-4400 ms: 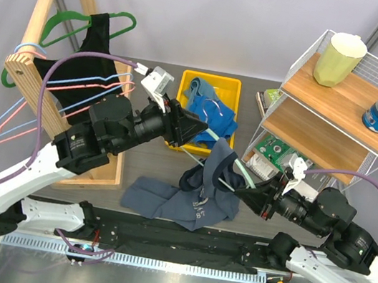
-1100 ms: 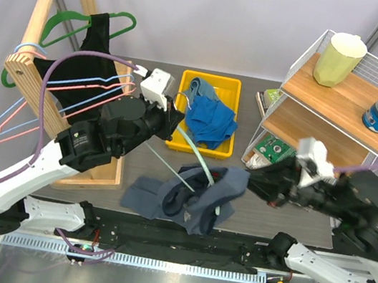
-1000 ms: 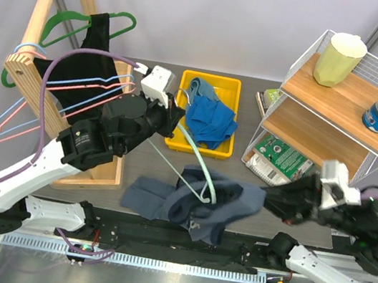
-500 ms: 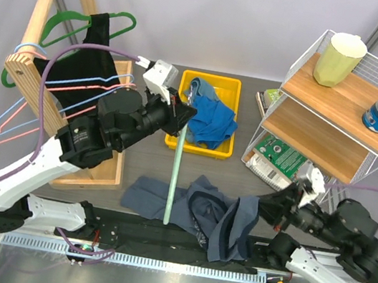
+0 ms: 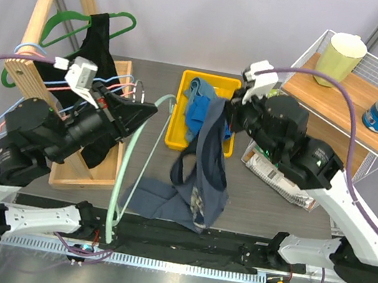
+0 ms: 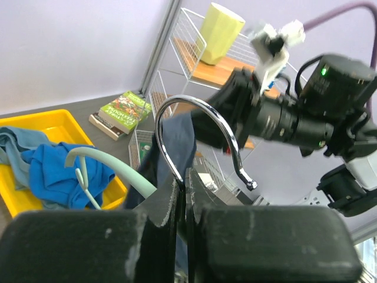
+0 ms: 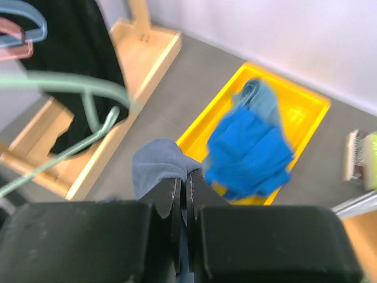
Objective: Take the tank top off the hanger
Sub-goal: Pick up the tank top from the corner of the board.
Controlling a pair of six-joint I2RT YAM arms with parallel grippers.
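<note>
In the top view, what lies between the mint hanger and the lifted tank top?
They hang apart. Between the hanger and the tank top the top view shows bare grey table, the yellow tray at its near corner, and lower down the tank top's own lower part.

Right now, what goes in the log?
left gripper: shut on hanger | right gripper: shut on tank top | tank top: off hanger

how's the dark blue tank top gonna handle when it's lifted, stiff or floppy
Likely very floppy: the tank top hangs in limp, narrow folds from the right end effector. Probably light, since one small pinch of fabric carries it. It will likely swing and drag, unlike the rigid hanger in the left end effector.
</note>
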